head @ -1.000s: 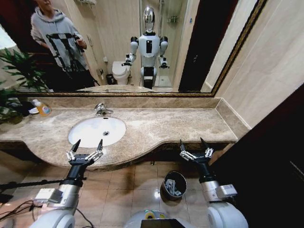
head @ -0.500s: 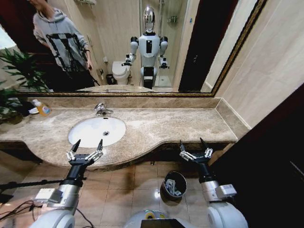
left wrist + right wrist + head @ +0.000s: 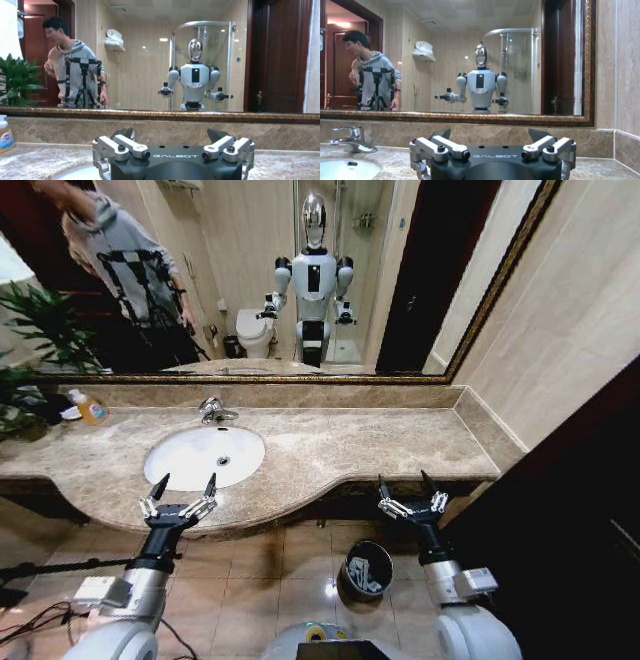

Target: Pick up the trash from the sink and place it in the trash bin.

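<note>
In the head view, the left gripper [image 3: 183,487] is held level at the front edge of the marble counter [image 3: 380,442], its two dark fingers spread wide with nothing between them. The sink [image 3: 178,467] lies just beyond those fingertips, a white oval basin whose bowl is seen bare around the drain, with the chrome faucet [image 3: 213,411] at its far rim. The right gripper [image 3: 411,484] is held at the same height off the counter's front edge, well apart from the left one, its fingers likewise splayed and empty. The trash bin [image 3: 367,570] stands on the tiled floor below and just inward of the right gripper, between the two arms; pale trash [image 3: 369,574] can be made out inside it, though single pieces cannot be told apart. An amber soap bottle [image 3: 91,410] stands at the back of the counter, far beyond the left gripper and to its outer side. Both arms are repeated in the mirror [image 3: 250,275] behind the counter.

In the left wrist view, the left gripper [image 3: 172,135] is seen from behind, fingers parted and unloaded, pointed at the backsplash and mirror. A sliver of the sink [image 3: 80,173] shows just ahead of its base, and the soap bottle [image 3: 5,134] stands off to one side.

In the right wrist view, the right gripper [image 3: 491,135] is seen in the same released state. The sink [image 3: 345,169] and faucet [image 3: 351,139] are placed ahead and off towards the left arm's side, near but not touched.
</note>
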`<state>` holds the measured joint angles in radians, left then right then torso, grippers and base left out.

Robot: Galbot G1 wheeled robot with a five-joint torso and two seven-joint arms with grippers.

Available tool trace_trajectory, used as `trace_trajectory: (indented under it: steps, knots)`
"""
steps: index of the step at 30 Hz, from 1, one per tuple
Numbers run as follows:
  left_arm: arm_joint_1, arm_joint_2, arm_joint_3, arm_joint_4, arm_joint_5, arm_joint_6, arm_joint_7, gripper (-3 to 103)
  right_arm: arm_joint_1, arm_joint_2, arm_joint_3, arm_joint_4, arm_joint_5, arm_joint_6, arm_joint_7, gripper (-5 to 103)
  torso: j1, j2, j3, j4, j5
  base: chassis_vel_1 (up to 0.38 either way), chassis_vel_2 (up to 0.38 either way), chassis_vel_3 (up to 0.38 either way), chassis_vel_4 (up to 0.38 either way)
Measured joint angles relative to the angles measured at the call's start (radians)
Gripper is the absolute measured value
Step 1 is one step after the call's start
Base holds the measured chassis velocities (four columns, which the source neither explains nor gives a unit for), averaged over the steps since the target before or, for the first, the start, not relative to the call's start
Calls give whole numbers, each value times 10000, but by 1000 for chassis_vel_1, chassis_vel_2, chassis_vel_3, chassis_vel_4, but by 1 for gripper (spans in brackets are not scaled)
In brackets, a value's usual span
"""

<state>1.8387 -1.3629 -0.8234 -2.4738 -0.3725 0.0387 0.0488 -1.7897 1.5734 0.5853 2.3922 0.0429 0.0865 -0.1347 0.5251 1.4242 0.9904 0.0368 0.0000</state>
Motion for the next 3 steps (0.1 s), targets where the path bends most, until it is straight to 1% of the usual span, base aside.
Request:
trace_trajectory:
  steps: [3]
  knots:
    - [0,0,0,0,0,-1,0,100,0,0,0,-1,1,1,2,100,0,0,0,0,0,0,0,0,0]
